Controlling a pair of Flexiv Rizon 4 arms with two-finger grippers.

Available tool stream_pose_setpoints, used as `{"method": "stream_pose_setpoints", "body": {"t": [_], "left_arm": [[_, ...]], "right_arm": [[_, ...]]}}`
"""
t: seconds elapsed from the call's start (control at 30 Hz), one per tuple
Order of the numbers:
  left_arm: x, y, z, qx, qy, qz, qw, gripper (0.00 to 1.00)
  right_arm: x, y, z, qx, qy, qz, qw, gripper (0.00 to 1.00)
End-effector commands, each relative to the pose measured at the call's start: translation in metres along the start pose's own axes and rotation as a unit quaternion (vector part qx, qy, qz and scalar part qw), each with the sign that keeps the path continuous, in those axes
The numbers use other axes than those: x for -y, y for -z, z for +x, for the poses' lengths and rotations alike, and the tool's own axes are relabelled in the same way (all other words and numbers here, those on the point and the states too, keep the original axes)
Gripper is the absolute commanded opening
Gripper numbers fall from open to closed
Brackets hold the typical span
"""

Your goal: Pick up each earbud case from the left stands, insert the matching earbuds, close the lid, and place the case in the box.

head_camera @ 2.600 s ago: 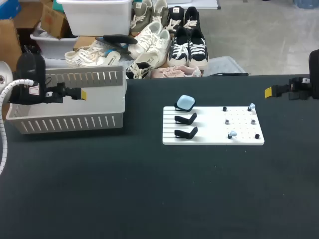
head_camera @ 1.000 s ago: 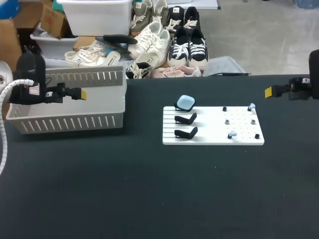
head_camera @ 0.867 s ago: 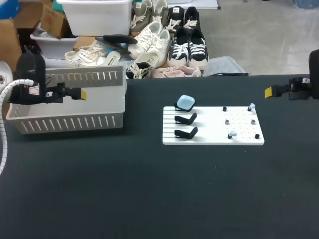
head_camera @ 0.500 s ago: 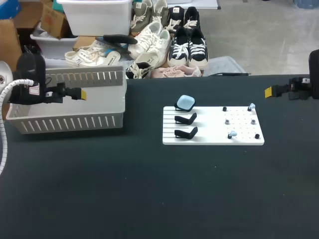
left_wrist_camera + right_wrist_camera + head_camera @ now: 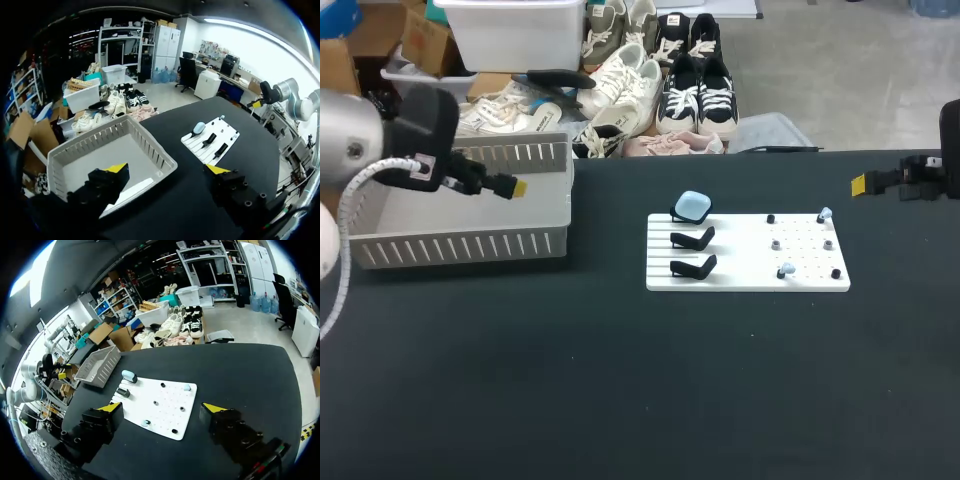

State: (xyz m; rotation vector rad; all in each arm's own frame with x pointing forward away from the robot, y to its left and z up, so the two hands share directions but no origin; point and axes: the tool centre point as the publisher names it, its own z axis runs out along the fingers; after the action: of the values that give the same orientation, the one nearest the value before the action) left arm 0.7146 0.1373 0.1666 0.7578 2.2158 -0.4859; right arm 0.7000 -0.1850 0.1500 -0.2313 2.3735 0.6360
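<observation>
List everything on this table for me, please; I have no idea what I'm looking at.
Black table: one, black, under everything.
White slotted plastic basket: one, white, left rear of the table.
Flat white pegboard: one, white, middle of the table.
Black stands: three, black, in a row on the pegboard's left side; two are bare.
Light blue earbud case: one, light blue, on the rearmost stand.
Light blue earbuds: two, light blue, on the pegboard's right part.
Small knobs: four, two black and two grey, near the earbuds; too small to identify.
Left arm: one, silver and black, over the basket, yellow-tipped jaws open.
Right arm: one, black, right rear edge, jaws open and empty.
</observation>
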Motion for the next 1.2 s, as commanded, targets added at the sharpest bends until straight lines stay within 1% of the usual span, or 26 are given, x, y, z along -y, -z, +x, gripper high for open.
{"method": "stream_pose_setpoints", "body": {"t": [0.03, 0.07, 0.13, 0.2, 0.23, 0.27, 0.33, 0.4, 0.47, 0.6, 0.7, 0.83, 0.9, 0.97, 1.03, 1.1, 1.13, 1.2], "left_arm": [[0.005, -0.022, -0.018, 0.025, -0.209, 0.08, 0.974, 1.0], [0.008, -0.025, -0.021, 0.03, -0.226, 0.091, 0.969, 1.0], [0.014, -0.032, -0.027, 0.032, -0.27, 0.112, 0.956, 1.0], [0.019, -0.038, -0.032, 0.038, -0.3, 0.134, 0.944, 1.0], [0.023, -0.04, -0.035, 0.042, -0.319, 0.144, 0.936, 1.0], [0.026, -0.042, -0.038, 0.042, -0.332, 0.147, 0.931, 1.0], [0.032, -0.047, -0.041, 0.053, -0.36, 0.161, 0.918, 1.0], [0.037, -0.052, -0.045, 0.067, -0.374, 0.177, 0.908, 1.0], [0.043, -0.059, -0.048, 0.071, -0.395, 0.185, 0.897, 1.0], [0.049, -0.074, -0.051, 0.07, -0.412, 0.216, 0.882, 1.0], [0.053, -0.085, -0.051, 0.07, -0.42, 0.237, 0.874, 1.0], [0.06, -0.102, -0.052, 0.073, -0.415, 0.26, 0.869, 1.0], [0.064, -0.111, -0.052, 0.073, -0.413, 0.263, 0.869, 1.0], [0.068, -0.118, -0.053, 0.073, -0.403, 0.271, 0.871, 1.0], [0.07, -0.126, -0.054, 0.067, -0.387, 0.271, 0.879, 1.0], [0.072, -0.131, -0.054, 0.065, -0.374, 0.27, 0.885, 1.0], [0.074, -0.133, -0.054, 0.065, -0.373, 0.271, 0.885, 1.0], [0.078, -0.136, -0.052, 0.062, -0.361, 0.263, 0.892, 1.0]], "right_arm": [[0.0, 0.0, 0.0, 0.0, 0.0, 0.0, 1.0, 1.0], [0.0, 0.0, 0.0, 0.0, 0.0, 0.0, 1.0, 1.0], [0.0, 0.0, 0.0, 0.0, 0.0, 0.0, 1.0, 1.0], [0.0, 0.0, 0.0, 0.0, 0.0, 0.0, 1.0, 1.0], [0.0, 0.0, 0.0, 0.0, 0.0, 0.0, 1.0, 1.0], [0.0, 0.0, 0.0, 0.0, 0.0, 0.0, 1.0, 1.0], [0.0, 0.0, 0.0, 0.0, 0.0, 0.0, 1.0, 1.0], [0.0, 0.0, 0.0, 0.0, 0.0, 0.0, 1.0, 1.0], [0.0, 0.0, 0.0, 0.0, 0.0, 0.0, 1.0, 1.0], [0.0, 0.0, 0.0, 0.0, 0.0, 0.0, 1.0, 1.0], [0.0, 0.0, 0.0, 0.0, 0.0, 0.0, 1.0, 1.0], [0.0, 0.0, 0.0, 0.0, 0.0, 0.0, 1.0, 1.0], [0.0, 0.0, 0.0, 0.0, 0.0, 0.0, 1.0, 1.0], [0.0, 0.0, 0.0, 0.0, 0.0, 0.0, 1.0, 1.0], [0.0, 0.0, 0.0, 0.0, 0.0, 0.0, 1.0, 1.0], [0.0, 0.0, 0.0, 0.0, 0.0, 0.0, 1.0, 1.0], [0.0, 0.0, 0.0, 0.0, 0.0, 0.0, 1.0, 1.0], [0.0, 0.0, 0.0, 0.0, 0.0, 0.0, 1.0, 1.0]]}}
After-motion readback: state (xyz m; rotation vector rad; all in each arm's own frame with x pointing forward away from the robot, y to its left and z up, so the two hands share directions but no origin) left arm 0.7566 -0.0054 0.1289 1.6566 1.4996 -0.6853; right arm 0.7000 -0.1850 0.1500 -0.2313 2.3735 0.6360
